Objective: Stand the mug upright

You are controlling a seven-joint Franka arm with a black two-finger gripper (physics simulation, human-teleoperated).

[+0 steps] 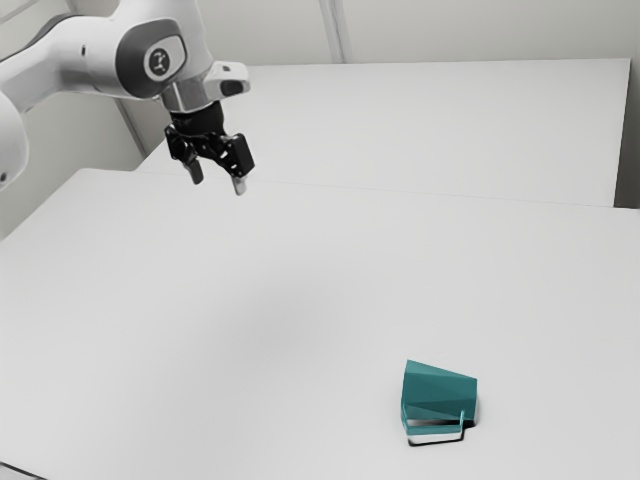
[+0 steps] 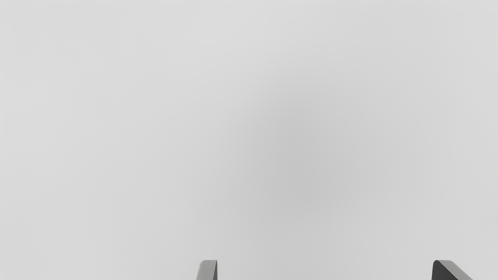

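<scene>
My gripper (image 1: 217,183) hangs in the air at the exterior view's upper left, well above the table and far from the mug. In the wrist view the two fingertips of my gripper (image 2: 325,270) stand wide apart with nothing between them. A teal mug (image 1: 438,392) lies on its side on the table, toward the lower right of the exterior view. Its handle (image 1: 436,431) is on the side toward the exterior view's bottom edge.
The white tabletop (image 1: 250,330) stretches beneath my hand and around the mug. Behind it, a second white surface (image 1: 430,130) lies along the exterior view's top, with pale walls beyond. A dark line (image 1: 22,470) crosses the bottom left corner.
</scene>
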